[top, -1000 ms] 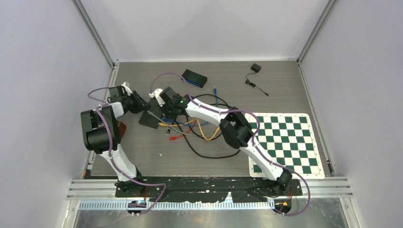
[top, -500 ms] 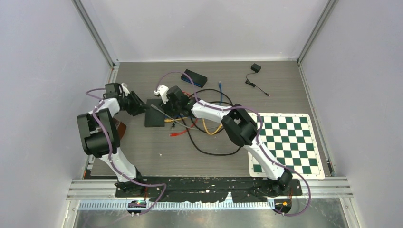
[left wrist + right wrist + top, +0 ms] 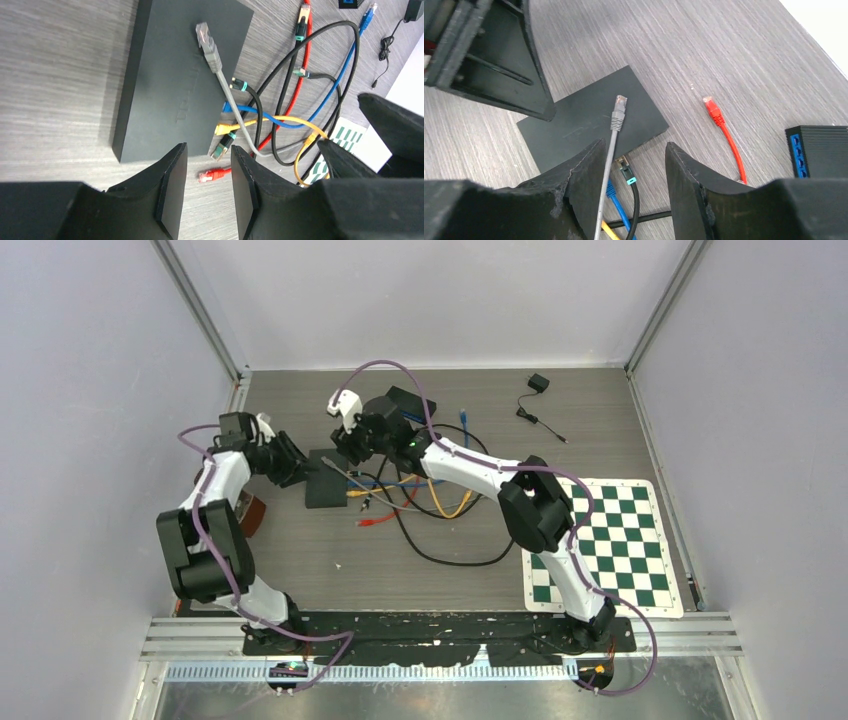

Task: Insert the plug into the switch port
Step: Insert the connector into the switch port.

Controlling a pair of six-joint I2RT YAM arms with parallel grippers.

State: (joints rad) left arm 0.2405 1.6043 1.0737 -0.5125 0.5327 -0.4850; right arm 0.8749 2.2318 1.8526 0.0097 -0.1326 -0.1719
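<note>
A flat black switch (image 3: 322, 487) lies on the table left of centre. A grey cable's plug (image 3: 207, 45) rests on top of it; the plug also shows in the right wrist view (image 3: 618, 111). My left gripper (image 3: 297, 468) is open and empty at the switch's left edge (image 3: 185, 80), its jaws apart (image 3: 207, 152). My right gripper (image 3: 351, 448) is open just above the switch's far right side (image 3: 584, 122). The grey cable runs beside one of its fingers (image 3: 584, 165), not pinched. The switch's ports do not show.
A tangle of black, blue, yellow and red cables (image 3: 420, 500) lies right of the switch. A second black switch with blue ports (image 3: 819, 150) sits behind it. A power adapter (image 3: 538, 383) lies at the back. A chessboard mat (image 3: 600, 540) is at the right.
My right gripper has moved towards the back of the table and risen. The switch has turned straight and now lies flat. The left gripper has stayed close beside it.
</note>
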